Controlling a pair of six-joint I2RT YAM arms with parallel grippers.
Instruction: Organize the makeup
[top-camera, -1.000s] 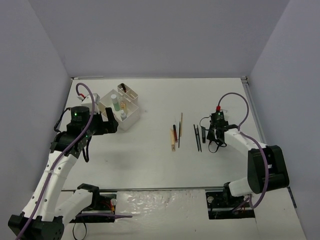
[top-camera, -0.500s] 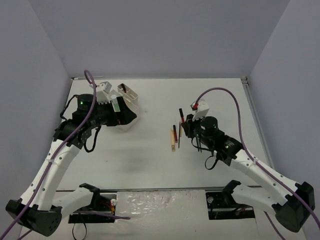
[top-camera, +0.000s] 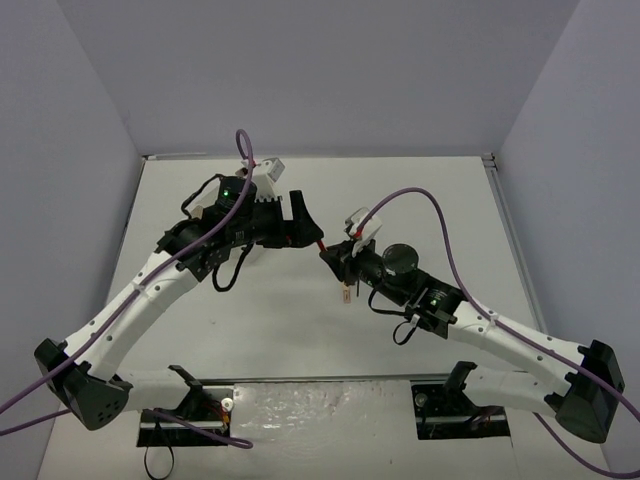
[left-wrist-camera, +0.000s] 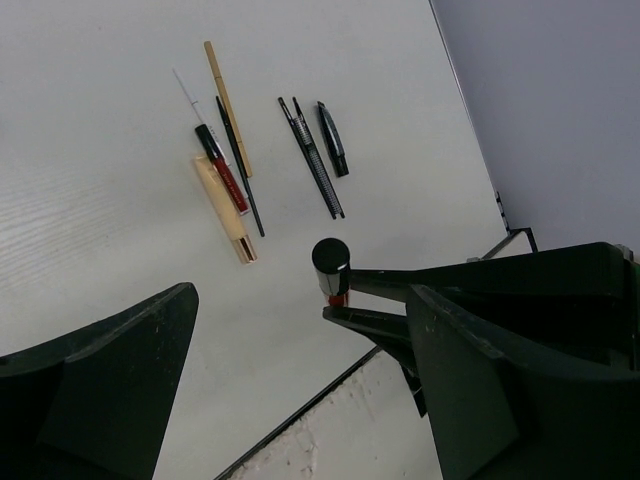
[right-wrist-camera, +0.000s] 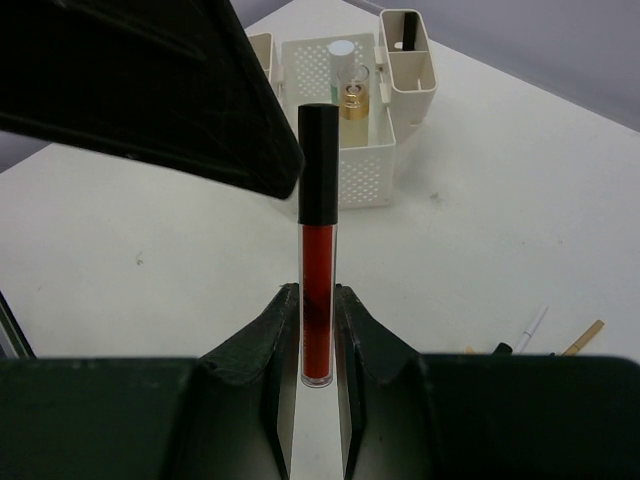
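Note:
A red lip gloss tube (right-wrist-camera: 318, 262) with a black cap (right-wrist-camera: 319, 165) stands upright in my right gripper (right-wrist-camera: 318, 305), which is shut on its lower half. Above the table's middle the tube (top-camera: 322, 246) points toward my left gripper (top-camera: 305, 225). The left gripper (left-wrist-camera: 300, 295) is open, and the cap (left-wrist-camera: 330, 257) sits between its fingertips, apart from both. More makeup lies on the table: a tan stick (left-wrist-camera: 228, 105), a red stick (left-wrist-camera: 222, 170), a cream tube (left-wrist-camera: 225, 210) and black sticks (left-wrist-camera: 312, 160).
A white compartmented box (right-wrist-camera: 360, 150) stands behind the tube, holding a gold bottle (right-wrist-camera: 350, 101) and a white-capped bottle (right-wrist-camera: 342, 52). One left finger (right-wrist-camera: 150, 90) fills the upper left of the right wrist view. In the top view the left arm hides the box.
Both arms have swung toward the table's middle. The right gripper has carried the red tube up and left; the left gripper has left the box and moved right to meet it.

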